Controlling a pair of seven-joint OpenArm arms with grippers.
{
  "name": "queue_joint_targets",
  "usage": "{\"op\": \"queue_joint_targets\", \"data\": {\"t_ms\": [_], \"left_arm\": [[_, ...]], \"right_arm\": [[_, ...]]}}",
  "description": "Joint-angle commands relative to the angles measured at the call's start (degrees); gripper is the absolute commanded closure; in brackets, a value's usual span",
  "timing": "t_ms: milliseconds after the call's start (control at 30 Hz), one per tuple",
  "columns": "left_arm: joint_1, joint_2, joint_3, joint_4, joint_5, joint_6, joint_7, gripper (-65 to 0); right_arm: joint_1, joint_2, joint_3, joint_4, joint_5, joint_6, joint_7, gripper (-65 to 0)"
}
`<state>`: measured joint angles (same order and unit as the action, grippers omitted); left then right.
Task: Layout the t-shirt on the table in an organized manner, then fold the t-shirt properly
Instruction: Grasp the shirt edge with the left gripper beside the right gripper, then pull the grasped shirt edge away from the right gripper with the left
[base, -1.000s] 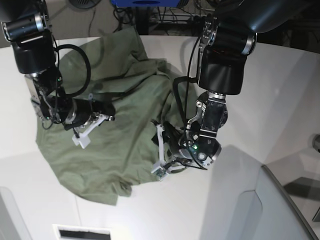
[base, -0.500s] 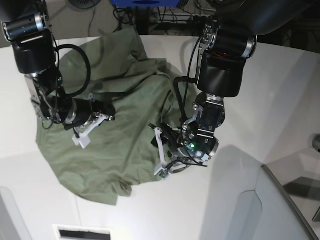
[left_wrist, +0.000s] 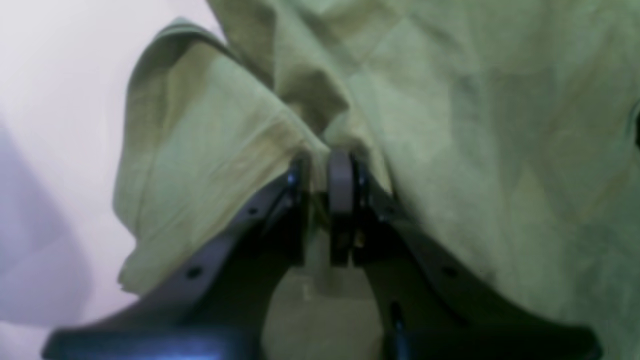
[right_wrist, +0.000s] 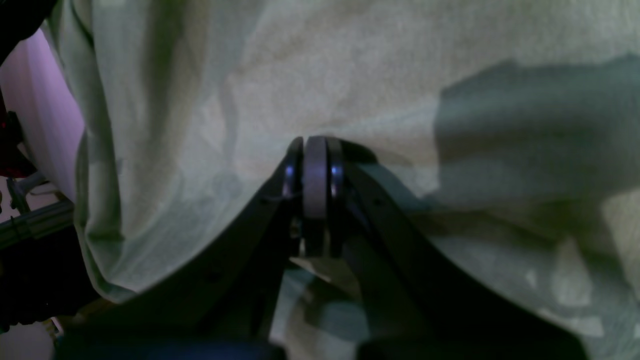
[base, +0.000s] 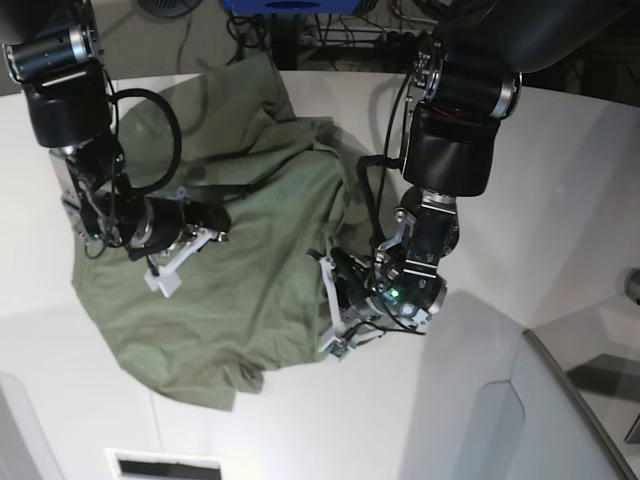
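T-shirt (base: 240, 270) lay crumpled on the white table (base: 560, 190), spread between both arms. Left pincer (base: 338, 320) sat at the shirt's near edge, jaws drawn together and clamped on a fold of green cloth; wrist view showed fabric (left_wrist: 280, 125) bunched just ahead of the tips, bare table off to one side. Right pincer (base: 165, 272) rested on top of the shirt's other half, jaws pressed fully together, cloth (right_wrist: 350, 75) directly under and beyond the tips; no fabric seen between them.
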<state>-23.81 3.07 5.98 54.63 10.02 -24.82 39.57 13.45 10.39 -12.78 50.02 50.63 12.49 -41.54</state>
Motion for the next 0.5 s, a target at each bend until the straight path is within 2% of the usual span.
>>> {"op": "queue_joint_targets", "data": {"t_ms": [0,100,167,367,467], "left_arm": [[-1.73,-0.13,-0.04,0.89,-0.31,0.34,-1.02,-5.9],[-1.73,-0.30,-0.04,0.89,-0.31,0.34,-1.02,-4.9],[-1.55,-1.00,-0.04,0.89,-0.31,0.34,-1.02,0.0],[-1.64,-1.09,-0.04,1.94,-0.31,0.34,-0.76,0.0],[0.03,-2.41,0.04,8.53,-0.22,0.34,-0.23,0.0]], "right_arm": [[0.66,0.29,-0.19,0.31,-1.09,-0.40,-0.53,-2.1],[0.66,0.29,-0.19,0.31,-1.09,-0.40,-0.53,-2.1],[0.66,0.29,-0.19,0.31,-1.09,-0.40,-0.53,-2.1],[0.66,0.29,-0.19,0.31,-1.09,-0.40,-0.53,-2.1],[0.66,0.29,-0.19,0.31,-1.09,-0.40,-0.53,-2.1]]}}
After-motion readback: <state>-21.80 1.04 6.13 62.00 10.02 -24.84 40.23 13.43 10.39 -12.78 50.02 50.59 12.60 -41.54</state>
